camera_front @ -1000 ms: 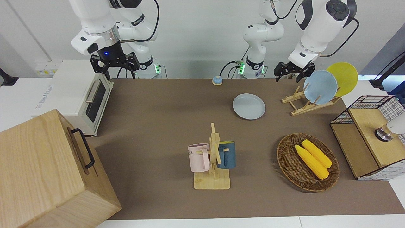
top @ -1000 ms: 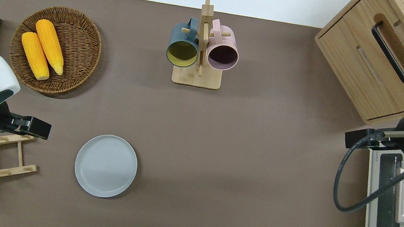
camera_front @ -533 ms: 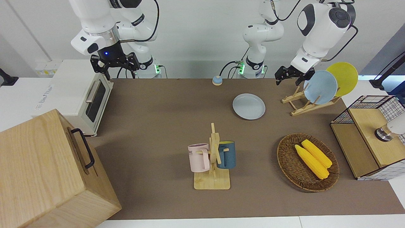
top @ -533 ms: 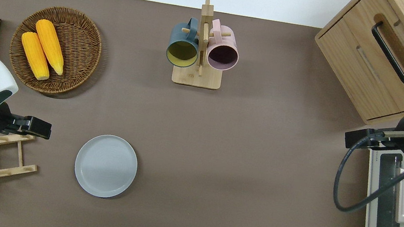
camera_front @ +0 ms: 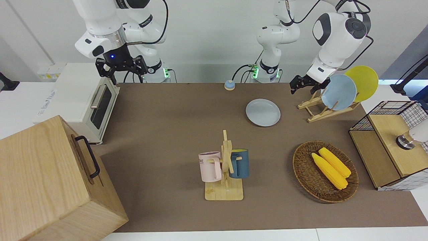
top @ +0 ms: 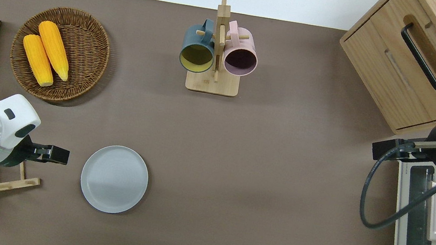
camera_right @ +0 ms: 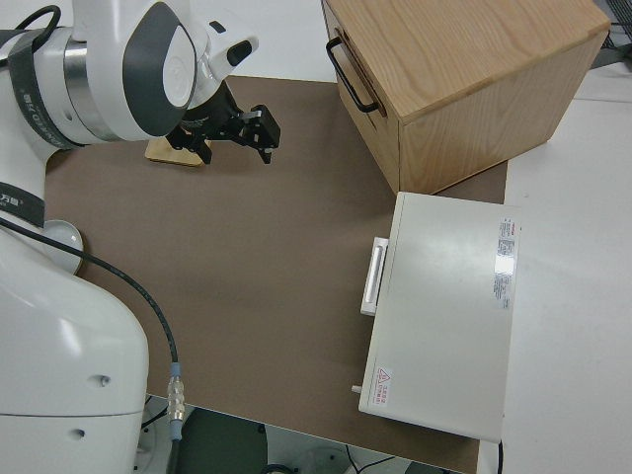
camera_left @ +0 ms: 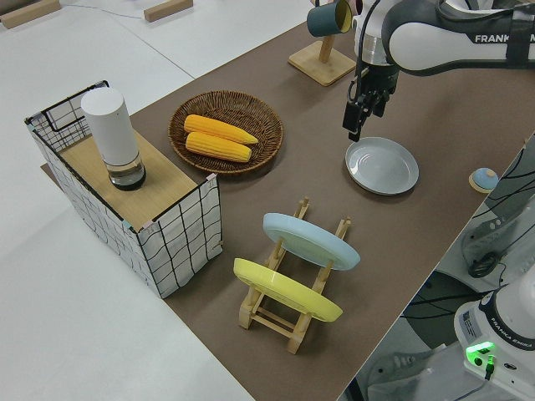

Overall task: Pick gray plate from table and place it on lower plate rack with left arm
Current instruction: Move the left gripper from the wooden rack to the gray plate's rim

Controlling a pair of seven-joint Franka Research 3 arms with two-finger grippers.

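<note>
Gray plate (top: 114, 179): one, flat.

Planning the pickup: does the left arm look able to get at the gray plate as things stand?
Probably yes. The gray plate lies flat on the table with nothing on it, and the left gripper is over bare table between it and the lower plate rack.

Bright, even indoor light from above. Soft short shadows under wicker basket (camera_front: 325, 171) and mug stand (camera_front: 224, 174) on table (camera_front: 160, 134). Faint sheen on gray plate (top: 114, 179). No glare, no motion blur. Sharp throughout; mild wide-angle stretch at front view edges, wooden cabinet (camera_front: 50, 180) looming large.
</note>
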